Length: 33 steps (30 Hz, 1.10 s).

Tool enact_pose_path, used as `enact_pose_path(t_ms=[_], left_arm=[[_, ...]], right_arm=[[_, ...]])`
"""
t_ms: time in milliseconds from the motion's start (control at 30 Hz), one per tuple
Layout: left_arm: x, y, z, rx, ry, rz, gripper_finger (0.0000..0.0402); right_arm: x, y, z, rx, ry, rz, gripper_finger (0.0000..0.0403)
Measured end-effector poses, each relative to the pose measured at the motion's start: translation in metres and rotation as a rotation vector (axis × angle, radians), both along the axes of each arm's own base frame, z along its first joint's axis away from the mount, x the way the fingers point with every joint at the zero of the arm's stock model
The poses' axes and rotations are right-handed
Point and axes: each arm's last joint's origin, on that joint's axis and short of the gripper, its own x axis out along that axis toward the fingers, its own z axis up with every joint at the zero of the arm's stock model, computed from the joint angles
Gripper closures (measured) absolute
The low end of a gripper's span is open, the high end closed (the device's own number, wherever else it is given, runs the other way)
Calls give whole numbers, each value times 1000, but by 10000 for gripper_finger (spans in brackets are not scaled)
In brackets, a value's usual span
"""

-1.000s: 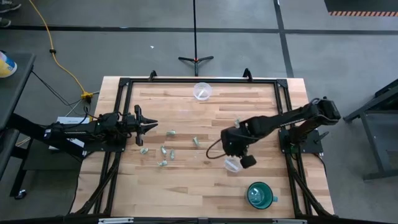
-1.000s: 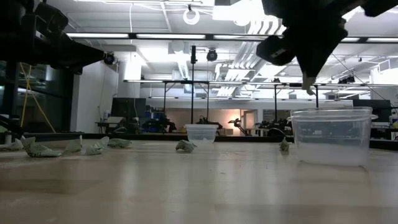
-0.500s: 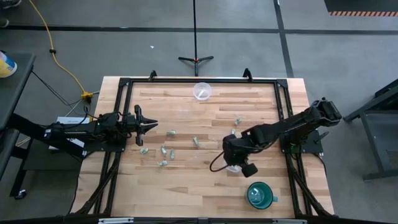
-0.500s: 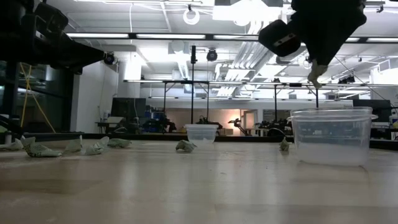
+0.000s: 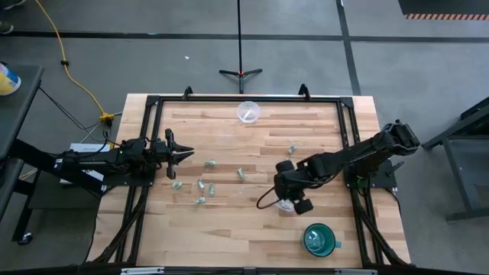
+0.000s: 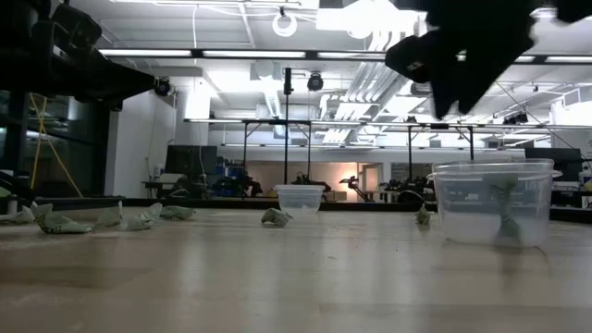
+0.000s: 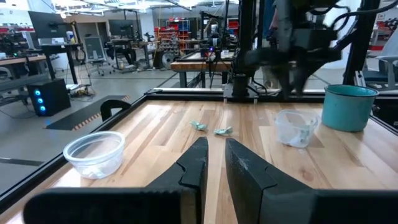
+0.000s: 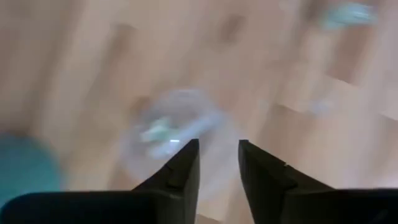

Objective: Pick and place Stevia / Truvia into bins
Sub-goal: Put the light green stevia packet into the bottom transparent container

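Observation:
My right gripper (image 8: 219, 149) hovers open over the near clear cup (image 5: 285, 205), close to the teal mug. One green-and-white packet (image 6: 504, 211) lies inside that cup (image 6: 495, 215). Several more packets lie flat on the wood around the middle (image 5: 240, 173) and toward the left (image 5: 200, 186). The far cup (image 5: 248, 112) stands near the table's far edge. My left gripper (image 7: 214, 158) waits at the table's left edge, level, with a narrow gap between its fingers, touching nothing.
A teal mug (image 5: 321, 238) stands at the near right, just beside the near cup. Two packets (image 5: 293, 148) lie on the far side of my right arm. A black frame (image 5: 153, 103) runs around the table's edges. Bare wood lies near the front edge.
My right gripper is over the near cup. It carried a packet at its fingertips and has let it go. The packet has fallen into the cup and lies there now.

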Motion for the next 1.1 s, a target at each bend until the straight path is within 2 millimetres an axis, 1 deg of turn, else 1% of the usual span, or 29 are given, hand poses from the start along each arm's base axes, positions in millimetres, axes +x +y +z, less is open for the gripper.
enact_pose_path(t_ms=[100, 200, 300, 400, 533, 633, 733, 867, 1100], left_arm=[[0, 0, 0, 0, 0, 0, 309], [0, 0, 0, -1, 0, 0, 309], [0, 0, 0, -1, 1, 0, 309], [0, 0, 0, -1, 0, 0, 309], [0, 0, 0, -1, 0, 0, 309], [0, 0, 0, -1, 0, 0, 309], [0, 0, 0, -1, 0, 0, 309], [0, 0, 0, -1, 0, 0, 309], [0, 0, 0, -1, 0, -1, 309]], right_arm=[[2, -19, -1, -84, 16, -44, 279], [8, -42, -9, -82, -11, -33, 264], [4, -69, -28, -68, 14, -6, 251], [-4, -92, -49, -49, 35, -10, 239], [-15, -111, -68, -44, 59, -45, 231], [-22, -120, -80, -27, 64, -39, 232], [-21, -124, -86, -5, -2, -26, 236], [-20, -127, -89, 1, -48, -16, 244], [-31, -131, -101, 8, 2, -32, 253]])
